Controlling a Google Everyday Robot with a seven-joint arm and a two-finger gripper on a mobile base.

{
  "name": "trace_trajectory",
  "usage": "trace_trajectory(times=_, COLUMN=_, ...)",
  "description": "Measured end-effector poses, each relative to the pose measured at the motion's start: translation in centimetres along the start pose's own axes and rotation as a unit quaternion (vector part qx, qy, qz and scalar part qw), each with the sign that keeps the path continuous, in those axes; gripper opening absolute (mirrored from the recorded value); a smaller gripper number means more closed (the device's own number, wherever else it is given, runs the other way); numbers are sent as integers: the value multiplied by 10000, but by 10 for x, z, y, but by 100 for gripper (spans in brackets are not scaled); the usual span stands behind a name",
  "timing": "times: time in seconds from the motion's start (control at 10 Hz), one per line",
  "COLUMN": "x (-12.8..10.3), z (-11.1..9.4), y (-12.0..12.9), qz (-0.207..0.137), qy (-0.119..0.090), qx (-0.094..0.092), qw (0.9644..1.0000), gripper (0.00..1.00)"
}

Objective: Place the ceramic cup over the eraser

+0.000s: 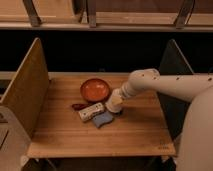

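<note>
The white arm reaches in from the right, and my gripper [119,97] is at its tip, just right of the table's middle. A small cream ceramic cup [113,104] sits at the gripper's end. It is below the orange bowl and right of the white oblong. The eraser is almost fully hidden under the cup. Only a dark sliver [120,112] shows at the cup's lower right edge. Whether the cup rests on the table cannot be told.
An orange-red bowl [95,89] stands behind the cup. A white oblong, a flat blue sponge [103,119] and a dark red object [78,106] lie to the left. Upright boards [27,90] wall the wooden table [140,130] on both sides.
</note>
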Motion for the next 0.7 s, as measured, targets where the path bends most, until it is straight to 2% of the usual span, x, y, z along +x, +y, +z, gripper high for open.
trace_trajectory(times=0.5, x=14, z=13, y=0, qz=23, qy=78, qx=-26, qw=10000, gripper=0)
trace_trajectory(times=0.7, x=18, z=10, y=-4, qz=51, qy=94, qx=49, qw=9999, gripper=5)
